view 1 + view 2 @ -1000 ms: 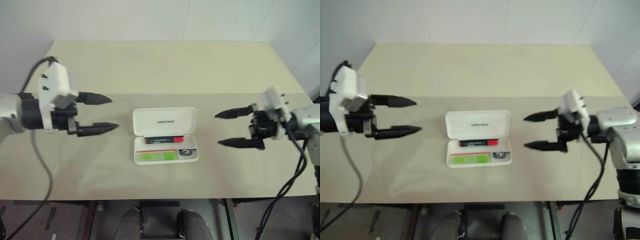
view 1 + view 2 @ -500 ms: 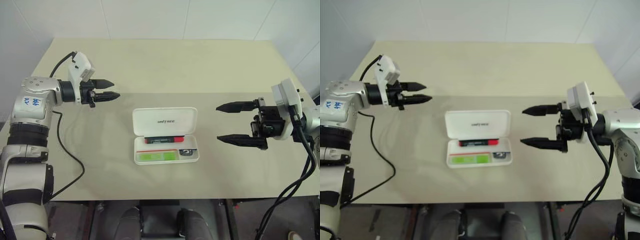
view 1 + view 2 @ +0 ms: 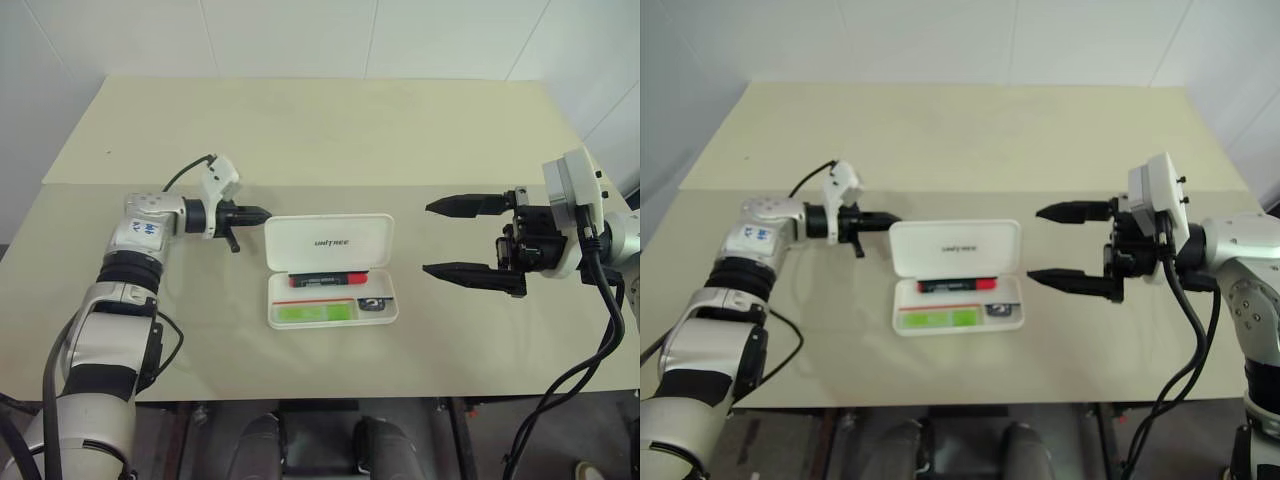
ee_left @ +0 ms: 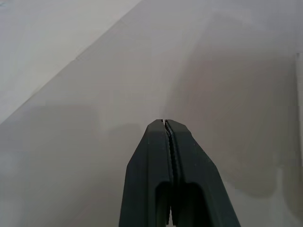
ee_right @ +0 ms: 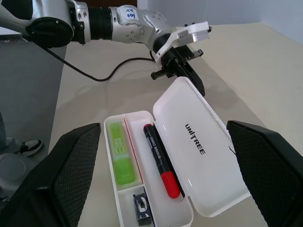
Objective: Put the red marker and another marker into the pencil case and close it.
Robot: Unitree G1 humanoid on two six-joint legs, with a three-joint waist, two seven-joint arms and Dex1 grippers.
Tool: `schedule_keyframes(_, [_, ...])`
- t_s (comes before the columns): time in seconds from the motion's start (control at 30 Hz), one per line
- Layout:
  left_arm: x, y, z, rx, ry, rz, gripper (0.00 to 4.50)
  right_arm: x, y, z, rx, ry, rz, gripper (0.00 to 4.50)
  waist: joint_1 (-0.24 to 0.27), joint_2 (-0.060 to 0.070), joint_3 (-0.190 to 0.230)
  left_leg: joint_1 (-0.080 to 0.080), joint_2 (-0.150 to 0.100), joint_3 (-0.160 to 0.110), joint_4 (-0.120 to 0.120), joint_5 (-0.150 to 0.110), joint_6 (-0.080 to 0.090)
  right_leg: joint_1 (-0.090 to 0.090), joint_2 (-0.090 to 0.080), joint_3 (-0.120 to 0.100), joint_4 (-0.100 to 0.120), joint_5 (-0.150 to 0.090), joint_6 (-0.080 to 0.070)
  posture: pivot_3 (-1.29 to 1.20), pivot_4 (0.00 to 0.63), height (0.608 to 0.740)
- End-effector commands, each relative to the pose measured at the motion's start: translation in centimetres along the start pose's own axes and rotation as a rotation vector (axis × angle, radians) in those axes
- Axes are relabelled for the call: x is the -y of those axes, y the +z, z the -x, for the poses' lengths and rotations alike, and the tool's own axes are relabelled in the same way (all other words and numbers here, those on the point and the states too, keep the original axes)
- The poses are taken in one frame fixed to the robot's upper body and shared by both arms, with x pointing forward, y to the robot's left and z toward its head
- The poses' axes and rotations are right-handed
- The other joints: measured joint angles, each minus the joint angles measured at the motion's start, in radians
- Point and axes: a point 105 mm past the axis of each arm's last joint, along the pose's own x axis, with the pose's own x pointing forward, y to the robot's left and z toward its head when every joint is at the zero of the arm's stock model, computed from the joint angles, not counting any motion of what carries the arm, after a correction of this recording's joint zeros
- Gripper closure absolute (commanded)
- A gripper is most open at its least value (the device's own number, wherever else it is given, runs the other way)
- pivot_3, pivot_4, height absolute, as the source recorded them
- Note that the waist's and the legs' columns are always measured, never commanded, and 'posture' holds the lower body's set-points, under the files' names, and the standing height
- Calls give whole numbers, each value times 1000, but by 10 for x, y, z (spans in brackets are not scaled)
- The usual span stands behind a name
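My left gripper [image 3: 262, 212] was pressed fully shut, its two black fingers [image 4: 168, 156] tip to tip with nothing between them, and it pointed at the left end of the case's raised lid, close to that edge; I could not tell whether it touched. My right gripper [image 3: 442, 238] stood wide apart and empty, one finger above the other, aimed leftward at the case from well off its right side and clear of the table [image 3: 320, 130]. Between the two grippers lay the case [image 3: 331, 270], white and open, its lid tilted back on the far side with a small dark logo on it, its tray toward me. In the tray the red marker [image 5: 160, 161] lay lengthwise along the hinge side, black barrel and red cap end, just beside a thin red line. In front of it, in the long near compartment, lay the green marker [image 5: 120, 155], flat and parallel to the red one. A small dark clip [image 5: 140, 207] sat in the little compartment at the tray's right end, next to the green marker. The case rested near the middle of the beige table.
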Motion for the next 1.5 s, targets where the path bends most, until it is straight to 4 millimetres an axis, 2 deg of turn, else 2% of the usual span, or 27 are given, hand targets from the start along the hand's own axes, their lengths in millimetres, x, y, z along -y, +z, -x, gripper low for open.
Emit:
schedule_keyframes(0.03, [10, 36, 6, 120, -98, -35, 4458, -2, 13, 5, 5, -11, 56, 0, 0, 0, 0, 0, 0, 0, 0, 0, 0, 0, 0, 0, 0, 0, 0, 0, 150, 740])
schedule_keyframes(0.1, [24, 40, 10, 142, -186, -33, 4458, 0, 13, 6, 3, -15, 59, 0, 0, 0, 0, 0, 0, 0, 0, 0, 0, 0, 0, 0, 0, 0, 0, 0, 150, 740])
schedule_keyframes(0.2, [34, 41, 14, 141, -231, -45, 4458, 3, 12, 6, 2, -17, 61, 0, -1, 0, 0, 0, 0, -1, 1, 0, 0, 0, 0, 0, 0, 0, 0, 0, 150, 740])
schedule_keyframes(0.47, [77, 26, 20, 3, -366, -171, 4458, 7, 11, 3, -1, -18, 67, 0, 0, 0, 0, 0, 0, -1, 2, 0, 0, 1, 0, 0, 0, 0, 0, 0, 150, 740])
schedule_keyframes(0.73, [94, 13, 17, -56, -359, -227, 4458, 11, 9, 4, -20, -32, 75, 0, 2, 0, 0, 0, 0, -2, 3, -1, 1, 1, 0, 0, 0, 0, 0, 0, 150, 740])
schedule_keyframes(0.93, [98, 18, 16, -47, -338, -280, 4458, 13, 8, 5, -30, -44, 78, 0, 2, 0, 0, 0, 0, -2, 4, -1, 1, 1, 0, 0, 1, 0, 0, 0, 150, 740])
schedule_keyframes(1.07, [111, 18, 18, -58, -390, -282, 4458, 13, 7, 5, -33, -47, 79, 0, 1, 0, 0, 0, 0, -2, 3, -1, 1, 1, 0, 0, 0, 0, 0, 0, 150, 740])
schedule_keyframes(1.17, [129, 6, 15, -132, -437, -304, 4458, 12, 7, 6, -35, -50, 78, 0, 1, 0, 0, 0, 1, -2, 3, -1, 1, 1, 0, 0, 0, 0, 0, 0, 150, 740])
schedule_keyframes(1.33, [124, -20, 1, -251, -342, -341, 4458, 12, 5, 6, -38, -53, 75, 0, 2, 1, -1, 0, 1, -2, 4, -1, 1, 2, 0, 0, 0, 0, 0, 0, 150, 740])
schedule_keyframes(1.5, [130, -33, -4, -281, -329, -376, 4458, 12, 6, 7, -42, -57, 76, 0, 4, 3, -2, 2, 0, -2, 5, -1, 2, 5, -1, 0, 0, 0, 0, 0, 150, 740])
